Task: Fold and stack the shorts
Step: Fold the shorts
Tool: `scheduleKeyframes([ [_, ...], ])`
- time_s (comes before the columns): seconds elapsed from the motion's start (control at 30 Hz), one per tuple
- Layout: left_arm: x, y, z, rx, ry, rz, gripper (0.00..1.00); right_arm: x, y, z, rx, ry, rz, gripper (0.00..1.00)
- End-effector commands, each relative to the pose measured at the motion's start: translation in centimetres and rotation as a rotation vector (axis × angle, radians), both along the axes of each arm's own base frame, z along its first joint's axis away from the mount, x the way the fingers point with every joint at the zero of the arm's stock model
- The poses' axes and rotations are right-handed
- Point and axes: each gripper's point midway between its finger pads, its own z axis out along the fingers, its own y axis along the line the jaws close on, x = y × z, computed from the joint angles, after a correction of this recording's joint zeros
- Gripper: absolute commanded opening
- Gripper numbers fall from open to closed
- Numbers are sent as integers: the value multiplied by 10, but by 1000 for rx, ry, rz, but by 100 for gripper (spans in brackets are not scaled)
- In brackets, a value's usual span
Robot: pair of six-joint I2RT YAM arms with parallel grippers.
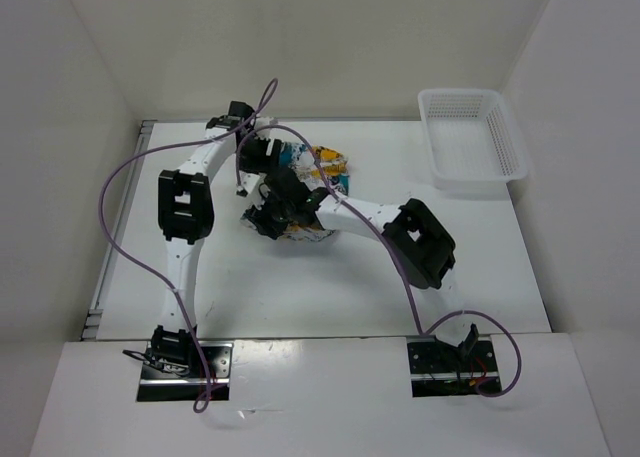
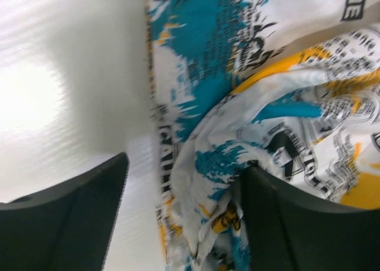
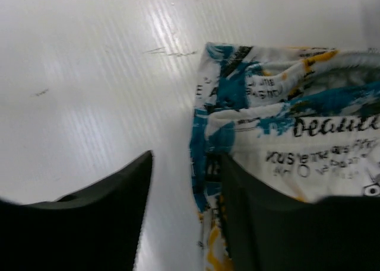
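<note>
The shorts (image 1: 325, 167), white with teal, yellow and black print, lie crumpled in the middle of the white table, mostly hidden under both arms. My left gripper (image 1: 262, 159) is at their far left edge. In the left wrist view the left gripper (image 2: 184, 223) is open, and a bunched fold of the shorts (image 2: 267, 117) lies between the fingers, against the right finger (image 2: 309, 223). My right gripper (image 1: 272, 215) is at their near left edge. In the right wrist view the right gripper (image 3: 184, 217) is open and straddles the hem of the shorts (image 3: 285, 123).
A white perforated basket (image 1: 432, 142) stands at the back right of the table. White walls enclose the table on the left, back and right. Purple cables loop from both arm bases.
</note>
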Motion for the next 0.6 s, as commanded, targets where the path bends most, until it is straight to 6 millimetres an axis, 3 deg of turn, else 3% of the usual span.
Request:
scheduleKeyframes([
  [0.0,21,7,25,-15,-89,17,86,-13,17,31,55,-35,80,60],
  [0.03,23,11,35,-17,-107,26,90,-12,19,43,70,-48,80,64],
  [0.07,23,11,41,-19,-119,26,95,-13,21,73,109,-72,90,68],
  [0.13,23,16,61,-34,-145,30,99,-20,23,105,171,-53,90,70],
  [0.17,25,20,72,-45,-166,35,99,-26,19,131,209,-62,90,71],
  [0.2,24,16,86,-67,-188,23,99,-27,12,138,213,-44,79,71],
  [0.27,24,19,98,-89,-206,20,99,-30,-4,141,216,3,43,71],
  [0.37,14,12,108,-128,-194,-4,99,-10,-53,150,228,36,-91,67],
  [0.4,11,9,113,-143,-192,-13,99,-4,-69,138,210,71,-147,64],
  [0.43,7,5,111,-169,-178,-29,99,18,-94,136,226,103,-254,61],
  [0.47,6,2,118,-183,-187,-38,99,24,-109,132,221,131,-312,58],
  [0.53,1,-9,117,-171,-184,-55,99,29,-132,103,188,194,-399,43],
  [0.57,-2,-13,105,-151,-159,-57,99,30,-140,93,168,206,-420,38],
])
